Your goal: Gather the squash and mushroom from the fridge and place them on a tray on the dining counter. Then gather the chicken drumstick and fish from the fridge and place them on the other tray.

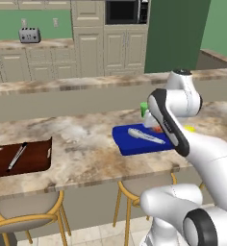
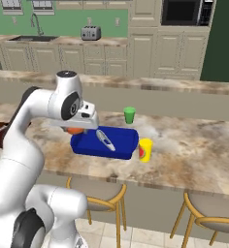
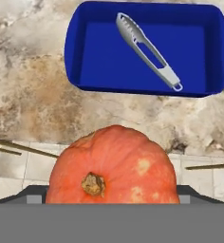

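Carrying: the squash (image 3: 113, 166), an orange round one with its stem facing the hand camera, sits between the jaws of the gripper (image 2: 77, 129), which stand wide around it
Step in hand: by my reading, bringing the squash over the tray (image 3: 147, 52) to set it down inside
Tray: bright blue, on the dining counter (image 1: 81, 144), near its front edge
Squash relative to tray: short of it, hanging about over the counter's front edge with floor tiles showing below; the tray lies ahead in the hand view
Already in the tray: grey tongs (image 3: 147, 50) lying slantwise across the middle
Doing it well: carry forward until the squash is past the near rim, aim for the bare blue floor beside the tongs, lower before letting go so the round squash does not roll
Nearby: a yellow cup (image 2: 145, 149) just beside the tray's right end, a green cup (image 2: 129, 115) behind it
Other tray: the dark brown tray (image 1: 19, 158) lies well apart to the left
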